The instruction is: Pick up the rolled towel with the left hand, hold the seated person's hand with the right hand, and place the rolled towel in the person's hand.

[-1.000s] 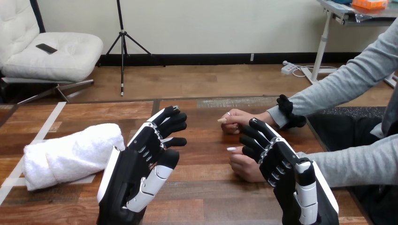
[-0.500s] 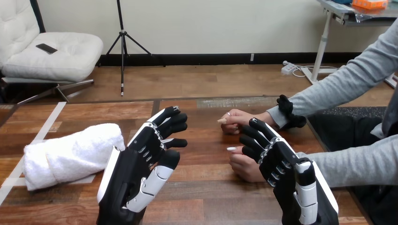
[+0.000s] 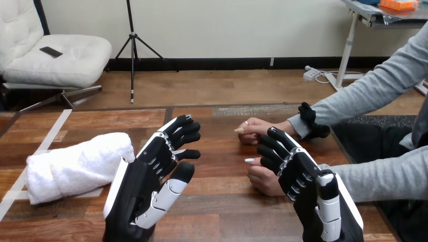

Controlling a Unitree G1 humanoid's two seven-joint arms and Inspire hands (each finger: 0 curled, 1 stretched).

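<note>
Wooden table (image 3: 227, 204), planks running across. Rolled towel (image 3: 75, 166) lies on its left part, untouched, long axis roughly left-to-right, the right end angled a little away from the robot. Left hand (image 3: 151, 181) hovers just beside that right end, fingers partly bent and half open, holding nothing; its palm seems to face inward, away from the towel (so it likely must swing left and turn before closing round the roll). It is clearly the nearer hand. Right hand (image 3: 303, 176), well apart from the towel, fingers loosely extended and empty, stands beside the person's nearer hand (image 3: 262, 177), which rests on the table; contact between them cannot be told. The person's farther hand (image 3: 257, 128) lies just beyond
</note>
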